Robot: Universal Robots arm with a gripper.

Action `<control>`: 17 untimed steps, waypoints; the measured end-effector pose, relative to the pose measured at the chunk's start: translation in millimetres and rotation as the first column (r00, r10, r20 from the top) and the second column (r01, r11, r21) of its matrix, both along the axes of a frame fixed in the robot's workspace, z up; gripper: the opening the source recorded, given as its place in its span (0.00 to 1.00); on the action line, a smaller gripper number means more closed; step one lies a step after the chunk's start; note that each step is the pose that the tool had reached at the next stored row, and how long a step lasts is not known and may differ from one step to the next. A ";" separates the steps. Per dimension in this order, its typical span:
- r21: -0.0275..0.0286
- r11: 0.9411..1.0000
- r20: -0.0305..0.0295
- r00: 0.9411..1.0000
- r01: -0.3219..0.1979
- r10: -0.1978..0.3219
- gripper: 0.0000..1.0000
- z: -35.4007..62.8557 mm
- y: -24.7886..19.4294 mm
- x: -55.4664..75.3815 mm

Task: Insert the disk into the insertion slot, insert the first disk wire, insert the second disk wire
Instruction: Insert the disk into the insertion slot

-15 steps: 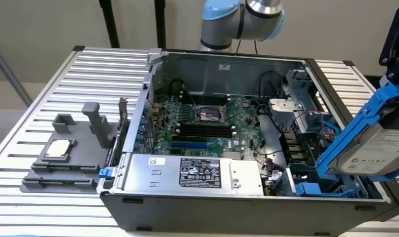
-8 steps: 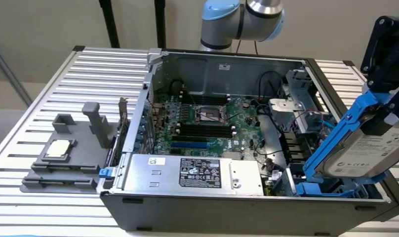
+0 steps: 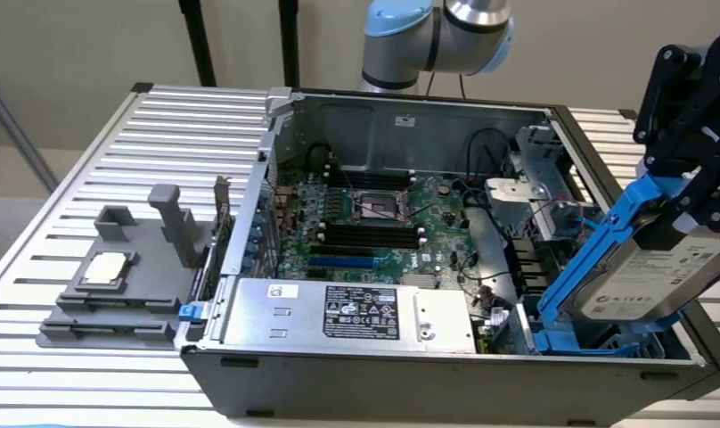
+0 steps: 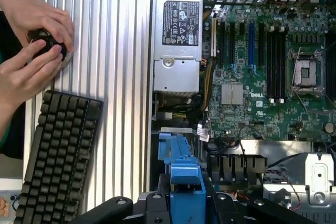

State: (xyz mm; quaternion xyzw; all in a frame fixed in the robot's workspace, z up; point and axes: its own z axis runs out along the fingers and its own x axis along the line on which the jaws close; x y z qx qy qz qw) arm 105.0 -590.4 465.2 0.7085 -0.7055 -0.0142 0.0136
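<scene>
My gripper (image 3: 691, 201) is shut on the disk (image 3: 651, 276), a silver-grey drive with a white label clipped in a bright blue carrier frame (image 3: 598, 245). The disk hangs steeply tilted over the open computer case's front corner at the exterior view's right. Its lower end sits just above the insertion slot (image 3: 580, 343), a grey bay with blue plastic fittings. In the wrist view the blue carrier (image 4: 184, 177) stands between my black fingers (image 4: 155, 203), with the bay below it. I cannot make out the disk wires.
The silver power supply box (image 3: 348, 312) lies beside the bay, with the green motherboard (image 3: 372, 223) behind it. A grey fixture (image 3: 122, 276) stands on the slatted table (image 3: 75, 383). Outside the case lie a keyboard (image 4: 58, 156) and a person's hands (image 4: 31, 51) on a black knob.
</scene>
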 end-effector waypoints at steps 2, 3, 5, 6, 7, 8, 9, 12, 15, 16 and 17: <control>0.003 1.000 0.000 1.000 -0.004 0.004 0.33 -0.8 0.7 0.0; 0.004 1.000 0.000 1.000 -0.006 0.006 0.33 -1.2 1.1 0.0; 0.006 1.000 0.000 1.000 -0.011 0.011 0.33 -1.9 1.6 0.0; 0.007 1.000 0.000 1.000 -0.014 0.014 0.33 -2.3 1.7 0.0; 0.008 1.000 0.000 1.000 -0.016 0.016 0.33 -2.5 1.7 0.0; 0.010 1.000 0.000 1.000 -0.018 0.018 0.33 -2.9 1.8 0.0; 0.011 1.000 0.000 1.000 -0.020 0.020 0.33 -3.4 1.8 0.0; 0.017 1.000 0.000 1.000 -0.023 0.023 0.33 -4.8 1.9 -0.1; 0.023 0.999 0.000 1.000 -0.024 0.024 0.33 -6.0 2.2 -0.1; 0.024 0.999 0.000 1.000 -0.024 0.024 0.33 -6.4 2.3 0.0; 0.025 0.999 0.000 1.000 -0.024 0.024 0.33 -6.8 2.3 0.0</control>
